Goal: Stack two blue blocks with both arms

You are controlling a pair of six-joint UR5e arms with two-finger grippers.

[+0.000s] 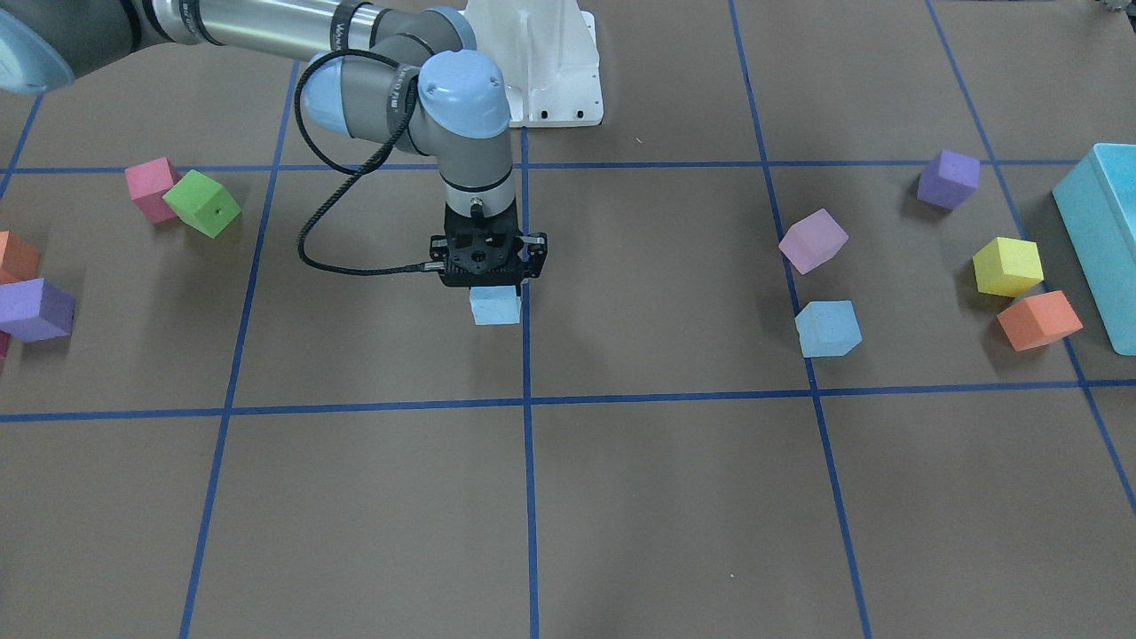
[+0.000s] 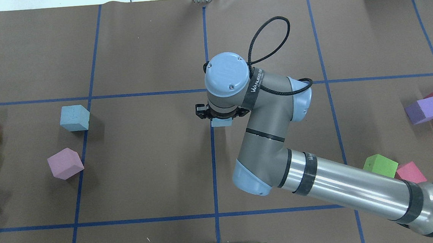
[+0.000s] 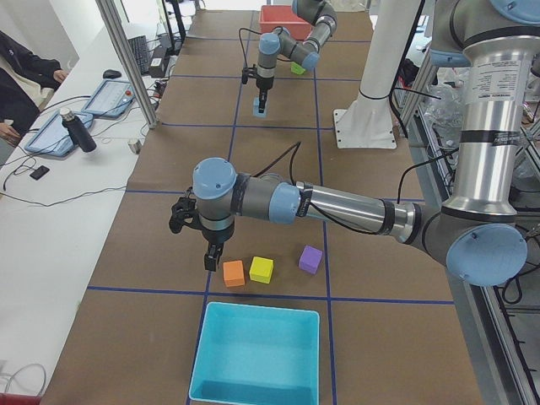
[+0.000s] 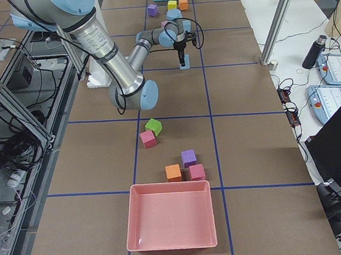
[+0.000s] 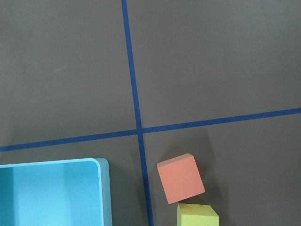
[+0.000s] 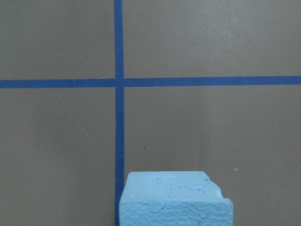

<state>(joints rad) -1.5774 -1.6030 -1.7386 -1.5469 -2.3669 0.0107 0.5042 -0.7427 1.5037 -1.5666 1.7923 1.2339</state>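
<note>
One blue block is held above the table, near its centre, in my right gripper. It fills the bottom of the right wrist view, and the gripper looks shut on it. It does not touch the table. The second blue block lies on the robot's left side and also shows in the overhead view. My left gripper shows only in the exterior left view. It hovers beside an orange cube, and I cannot tell whether it is open or shut.
A lilac-pink cube, a purple cube, a yellow cube, an orange cube and the teal box lie near the second blue block. Green and pink cubes and a red tray are on the robot's right.
</note>
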